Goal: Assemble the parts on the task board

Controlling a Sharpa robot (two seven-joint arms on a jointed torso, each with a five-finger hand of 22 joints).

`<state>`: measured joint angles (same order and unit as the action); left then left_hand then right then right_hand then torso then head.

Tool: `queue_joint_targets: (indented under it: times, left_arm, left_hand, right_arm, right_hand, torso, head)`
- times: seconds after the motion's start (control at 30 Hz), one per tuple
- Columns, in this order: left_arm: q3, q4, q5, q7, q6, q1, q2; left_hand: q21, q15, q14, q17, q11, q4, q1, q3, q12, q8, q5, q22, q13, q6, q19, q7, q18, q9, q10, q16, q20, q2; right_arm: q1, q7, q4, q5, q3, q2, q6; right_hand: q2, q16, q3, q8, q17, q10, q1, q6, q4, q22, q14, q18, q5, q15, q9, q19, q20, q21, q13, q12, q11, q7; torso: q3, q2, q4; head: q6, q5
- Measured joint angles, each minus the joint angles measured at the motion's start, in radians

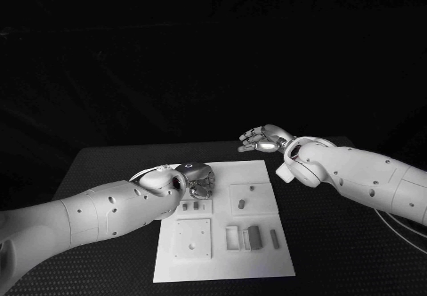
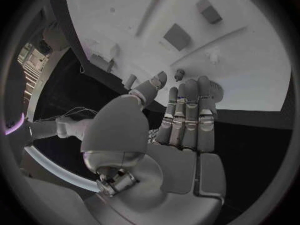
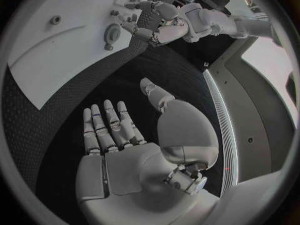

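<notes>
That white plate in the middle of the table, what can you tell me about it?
The task board is a flat white rectangular plate that looks like plastic, lying on the black table. Its surface carries raised square panels, shallow recesses and several small grey parts. The left hand hovers over its far left corner; whether it touches is unclear.

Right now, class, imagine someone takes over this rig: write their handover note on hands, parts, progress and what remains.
Left hand: over the task board's far left area, fingers bent down towards it; whether it holds a part cannot be told.
Right hand: open, empty, raised beyond the board's far right corner.
Parts: several lie loose mid-board and near right.
Done: nothing clearly assembled.
Left: apparently most of the assembly.
</notes>
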<state>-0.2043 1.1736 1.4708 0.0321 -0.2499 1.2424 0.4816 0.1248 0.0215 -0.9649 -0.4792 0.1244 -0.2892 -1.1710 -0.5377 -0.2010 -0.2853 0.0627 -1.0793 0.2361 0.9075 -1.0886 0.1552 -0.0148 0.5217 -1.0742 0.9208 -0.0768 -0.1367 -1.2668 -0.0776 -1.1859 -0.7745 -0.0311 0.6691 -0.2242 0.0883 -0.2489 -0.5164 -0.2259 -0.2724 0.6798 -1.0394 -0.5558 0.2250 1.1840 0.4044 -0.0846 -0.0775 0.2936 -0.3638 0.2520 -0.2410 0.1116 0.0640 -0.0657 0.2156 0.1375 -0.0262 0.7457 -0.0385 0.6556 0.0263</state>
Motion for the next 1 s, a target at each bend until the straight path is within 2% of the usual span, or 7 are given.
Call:
queue_joint_targets:
  times: [0.1, 0.17, 0.27, 0.33, 0.47, 0.57, 1.0]
  left_arm:
    - [0.000, 0.000, 0.000, 0.000, 0.001, 0.000, -0.001]
    - [0.000, 0.000, 0.000, 0.000, 0.002, 0.000, -0.001]
    - [0.000, 0.000, 0.000, 0.001, 0.003, 0.000, -0.001]
    - [0.000, 0.000, 0.000, 0.001, 0.004, 0.000, -0.001]
    - [0.000, 0.000, 0.001, 0.001, 0.005, 0.000, -0.001]
    - [0.000, 0.000, 0.001, 0.001, 0.005, 0.000, -0.001]
    - [0.000, -0.024, 0.003, 0.001, 0.005, -0.004, -0.016]
  left_hand:
    - [0.000, 0.000, 0.000, 0.000, 0.000, 0.000, 0.000, 0.000, 0.000, 0.000, 0.000, 0.000, 0.000, 0.000, 0.000, 0.000, 0.000, 0.000, 0.000, 0.000, 0.000, 0.000]
    - [0.000, 0.000, 0.000, 0.000, 0.000, 0.000, 0.000, 0.000, 0.000, 0.000, 0.000, 0.000, 0.000, 0.000, 0.000, 0.000, 0.000, 0.000, 0.000, 0.000, 0.000, 0.000]
    - [0.000, 0.000, 0.000, -0.001, 0.000, 0.000, 0.000, 0.000, 0.000, 0.000, 0.000, 0.000, -0.001, 0.000, 0.000, 0.000, 0.000, -0.001, 0.000, 0.000, 0.000, 0.000]
    - [0.000, 0.000, 0.000, -0.001, 0.000, 0.000, 0.000, 0.000, 0.002, 0.000, 0.000, 0.000, -0.001, 0.000, 0.000, 0.000, 0.000, -0.001, 0.000, 0.000, 0.000, 0.000]
    - [0.000, 0.000, 0.000, -0.002, 0.000, 0.000, 0.000, 0.000, 0.004, 0.000, 0.000, 0.000, -0.001, 0.000, 0.000, 0.000, 0.000, -0.001, 0.000, 0.000, 0.000, 0.000]
    - [0.000, 0.004, -0.003, -0.002, 0.000, 0.000, 0.000, 0.000, 0.004, 0.000, 0.000, 0.000, -0.001, 0.000, 0.000, 0.000, 0.000, -0.002, 0.000, 0.000, 0.000, 0.000]
    - [0.000, 0.000, -0.015, -0.010, 0.002, 0.000, 0.000, 0.000, 0.012, 0.000, 0.000, -0.004, -0.002, 0.000, -0.016, 0.000, -0.016, -0.005, -0.005, 0.000, -0.002, 0.000]
  right_arm:
    - [0.001, -0.001, -0.002, -0.002, 0.000, 0.000, 0.006]
    - [0.001, -0.001, -0.002, -0.003, 0.000, 0.000, 0.011]
    - [0.002, 0.000, -0.004, -0.010, 0.000, 0.000, 0.017]
    - [0.003, 0.001, -0.005, -0.018, 0.000, 0.000, 0.021]
    - [0.005, 0.002, -0.005, -0.029, 0.000, 0.000, 0.028]
    - [0.005, 0.003, -0.005, -0.036, 0.000, 0.000, 0.033]
    - [0.005, 0.005, -0.006, -0.044, 0.000, 0.002, 0.048]
  right_hand:
    - [0.016, 0.055, -0.007, 0.008, 0.047, -0.230, -0.018, 0.039, -0.020, -0.062, -0.096, 0.024, 0.000, 0.003, 0.002, -0.040, -0.002, -0.016, -0.011, 0.012, 0.052, -0.014]
    - [0.025, 0.060, -0.015, 0.008, 0.052, -0.287, -0.027, 0.059, -0.035, -0.074, -0.111, 0.024, 0.000, 0.004, 0.001, -0.048, 0.000, -0.016, -0.014, 0.012, 0.066, -0.026]
    - [0.052, 0.066, -0.032, 0.062, 0.058, -0.327, -0.047, 0.194, -0.052, -0.106, -0.128, 0.024, 0.000, 0.005, 0.062, -0.063, 0.000, -0.021, -0.017, 0.017, 0.067, -0.050]
    - [0.097, 0.069, -0.062, 0.115, 0.061, -0.356, -0.068, 0.323, -0.082, -0.129, -0.141, 0.025, 0.000, 0.008, 0.134, -0.069, -0.002, -0.021, -0.019, 0.019, 0.064, -0.073]
    - [0.153, 0.069, -0.115, 0.132, 0.052, -0.378, -0.105, 0.407, -0.145, -0.145, -0.160, 0.040, 0.000, 0.006, 0.161, -0.084, 0.000, -0.017, -0.020, 0.019, 0.061, -0.064]
    - [0.159, 0.060, -0.111, 0.114, 0.036, -0.378, -0.111, 0.420, -0.162, -0.146, -0.164, 0.056, 0.000, 0.003, 0.140, -0.086, 0.002, -0.006, -0.019, 0.019, 0.061, -0.061]
    - [0.148, 0.028, -0.094, 0.080, -0.009, -0.358, -0.111, 0.434, -0.174, -0.122, -0.160, 0.056, 0.000, 0.007, 0.090, -0.089, 0.005, 0.010, -0.014, 0.015, 0.059, -0.048]
  torso:
    - [-0.0003, 0.000, 0.0000]
    - [-0.0005, 0.000, 0.0000]
    - [-0.0006, 0.000, -0.0002]
    - [-0.0006, 0.000, -0.0002]
    - [-0.0006, 0.000, -0.0002]
    - [-0.0006, -0.001, -0.0002]
    - [0.0000, 0.000, 0.0003]
  head:
    - [-0.001, 0.000]
    - [0.000, 0.000]
    - [0.001, 0.000]
    - [0.002, -0.001]
    - [0.004, -0.001]
    - [0.005, -0.002]
    - [0.010, 0.000]
